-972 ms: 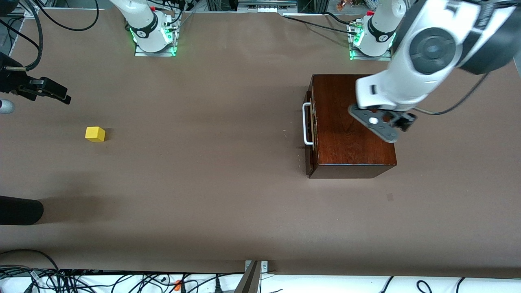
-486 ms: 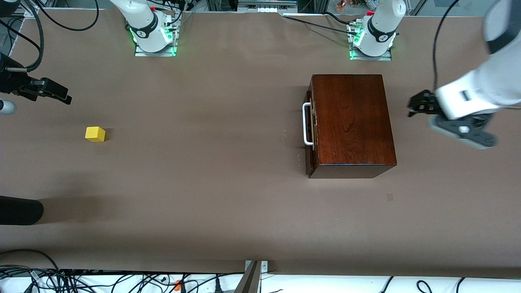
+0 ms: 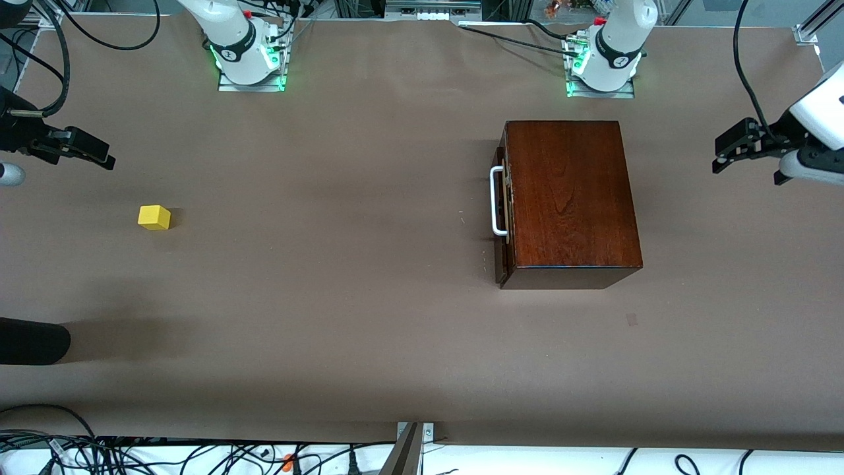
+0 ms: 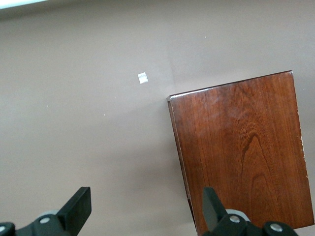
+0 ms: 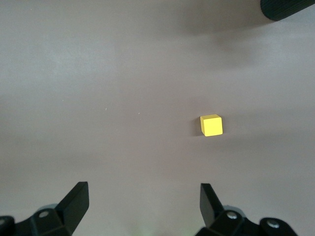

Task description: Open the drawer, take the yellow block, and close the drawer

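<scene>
We see the glossy dark wooden box (image 3: 568,201) on the matte brown tabletop (image 3: 343,297), its drawer (image 3: 501,218) pushed in, the white bar handle (image 3: 496,201) facing the right arm's end. The yellow block (image 3: 154,217), a plain-faced cube, sits bare on the tabletop well apart from it. The left end effector (image 3: 742,152) hangs spread and empty beside the box; the right end effector (image 3: 86,153), also spread, waits near the block.

yellow block (image 3: 154,217), dark reddish-brown box (image 3: 568,198), white handle (image 3: 496,200)
</scene>
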You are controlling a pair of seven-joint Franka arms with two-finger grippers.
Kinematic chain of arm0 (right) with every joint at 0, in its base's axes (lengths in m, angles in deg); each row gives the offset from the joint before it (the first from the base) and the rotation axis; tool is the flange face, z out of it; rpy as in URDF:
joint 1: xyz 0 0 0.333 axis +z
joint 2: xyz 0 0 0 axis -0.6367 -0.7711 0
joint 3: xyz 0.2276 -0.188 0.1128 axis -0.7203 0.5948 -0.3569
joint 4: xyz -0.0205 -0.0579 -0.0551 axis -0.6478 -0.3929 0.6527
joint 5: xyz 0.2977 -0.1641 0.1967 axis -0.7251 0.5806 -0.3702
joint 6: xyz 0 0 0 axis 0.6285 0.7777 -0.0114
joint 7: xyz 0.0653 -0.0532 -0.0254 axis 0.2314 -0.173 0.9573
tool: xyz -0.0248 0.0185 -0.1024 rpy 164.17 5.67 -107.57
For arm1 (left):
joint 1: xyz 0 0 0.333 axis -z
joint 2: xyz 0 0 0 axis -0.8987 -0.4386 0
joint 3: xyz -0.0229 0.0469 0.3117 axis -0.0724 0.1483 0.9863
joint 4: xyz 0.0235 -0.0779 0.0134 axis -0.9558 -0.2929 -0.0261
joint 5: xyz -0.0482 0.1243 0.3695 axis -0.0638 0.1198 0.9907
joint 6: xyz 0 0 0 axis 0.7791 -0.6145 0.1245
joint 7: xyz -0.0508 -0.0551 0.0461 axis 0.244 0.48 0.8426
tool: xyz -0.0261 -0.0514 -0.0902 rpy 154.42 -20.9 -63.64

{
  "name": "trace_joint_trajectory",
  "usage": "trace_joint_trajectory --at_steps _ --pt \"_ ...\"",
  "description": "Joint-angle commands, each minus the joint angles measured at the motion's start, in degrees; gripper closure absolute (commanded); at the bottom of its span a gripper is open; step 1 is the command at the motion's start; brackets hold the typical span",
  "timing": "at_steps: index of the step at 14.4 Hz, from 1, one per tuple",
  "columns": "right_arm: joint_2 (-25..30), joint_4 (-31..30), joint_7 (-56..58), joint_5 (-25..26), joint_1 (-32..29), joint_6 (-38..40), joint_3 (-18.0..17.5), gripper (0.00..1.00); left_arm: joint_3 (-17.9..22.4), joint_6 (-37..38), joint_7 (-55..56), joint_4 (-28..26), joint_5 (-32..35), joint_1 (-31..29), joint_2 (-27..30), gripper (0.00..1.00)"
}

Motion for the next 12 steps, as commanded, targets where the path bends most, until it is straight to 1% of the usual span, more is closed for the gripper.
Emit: trace_joint_trajectory --at_steps 1,3,8,12 --pt "0.20 0.02 0.73 0.00 -0.94 -0.13 -0.70 0.00 0.63 -1.74 1.22 -3.19 0.90 1.06 1.27 0.00" --pt "0.20 0.02 0.73 0.00 -0.94 -0.04 -0.70 0.00 0.36 -1.30 1.14 -2.23 0.90 0.53 0.57 0.00" --pt "0.20 0.02 0.82 0.18 -0.94 0.13 -0.70 0.00 0.36 -0.68 0.26 -2.22 0.20 0.27 0.48 0.00" --pt "0.11 0.02 0.82 0.18 -0.94 0.04 -0.70 0.00 0.19 -0.77 0.96 -0.91 0.19 0.53 -0.58 0.00"
